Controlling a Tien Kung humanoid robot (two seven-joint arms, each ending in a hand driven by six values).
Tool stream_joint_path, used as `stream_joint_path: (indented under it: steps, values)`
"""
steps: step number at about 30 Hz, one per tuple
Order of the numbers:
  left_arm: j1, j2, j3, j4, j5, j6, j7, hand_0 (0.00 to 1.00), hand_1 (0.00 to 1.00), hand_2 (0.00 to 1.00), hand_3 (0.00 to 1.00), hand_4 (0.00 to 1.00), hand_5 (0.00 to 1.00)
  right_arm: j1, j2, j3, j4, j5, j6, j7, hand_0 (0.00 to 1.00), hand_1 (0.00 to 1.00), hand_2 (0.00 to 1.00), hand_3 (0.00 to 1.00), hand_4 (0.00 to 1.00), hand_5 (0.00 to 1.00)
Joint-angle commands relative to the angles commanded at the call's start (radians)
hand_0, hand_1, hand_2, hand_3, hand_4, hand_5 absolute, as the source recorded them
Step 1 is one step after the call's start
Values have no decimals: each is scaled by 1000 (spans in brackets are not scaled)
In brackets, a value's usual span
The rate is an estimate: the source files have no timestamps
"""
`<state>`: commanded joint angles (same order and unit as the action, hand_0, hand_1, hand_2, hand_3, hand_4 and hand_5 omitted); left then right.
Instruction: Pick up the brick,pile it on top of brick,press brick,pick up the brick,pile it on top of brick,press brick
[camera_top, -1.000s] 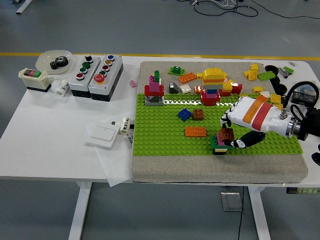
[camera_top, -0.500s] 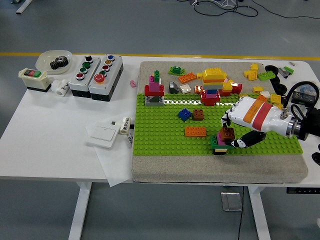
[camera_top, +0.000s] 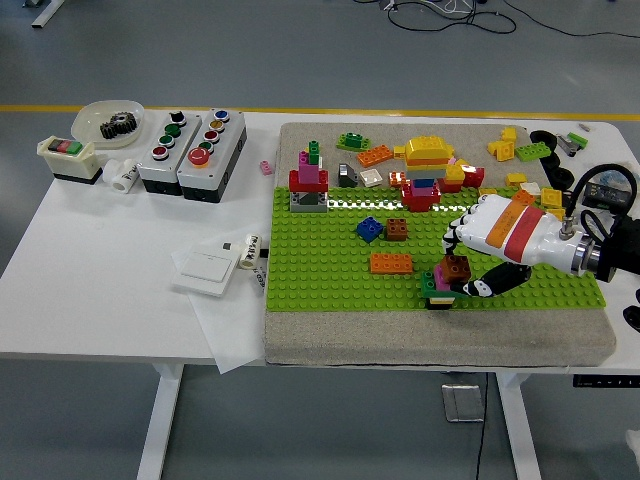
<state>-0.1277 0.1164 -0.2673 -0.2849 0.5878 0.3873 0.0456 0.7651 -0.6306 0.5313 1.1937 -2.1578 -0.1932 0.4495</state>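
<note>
Brown brick (camera_top: 456, 266) under right robot hand (camera_top: 487, 243).

Robotics lab, grey floor with yellow line (camera_top: 300, 110), cables (camera_top: 450, 15), push-button boxes (camera_top: 192, 150)

One big green baseplate (camera_top: 330, 285) sits on the table (camera_top: 120, 290). On it I count one orange brick lying flat near the middle, with a few more at the back. There is one loose blue brick (camera_top: 369, 229). There are two grey button boxes (camera_top: 190, 148), one white bowl (camera_top: 107, 120) and one robot hand (camera_top: 495, 240). The yellow bricks at the back look like five or six; they are too small to be sure.
</note>
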Motion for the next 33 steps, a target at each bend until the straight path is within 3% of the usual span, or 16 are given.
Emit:
stream_joint_path:
  steps: [8,33]
  values:
    - [3,-1,-7,0,13,-3,6,714,721,771,643,740,644,-1,5,-2,-7,1,-2,-1,225,419,606,538,793,442]
    - [6,1,-20,0,44,-9,13,709,715,764,643,740,641,1,6,-1,12,9,-3,1,229,426,624,551,812,435]
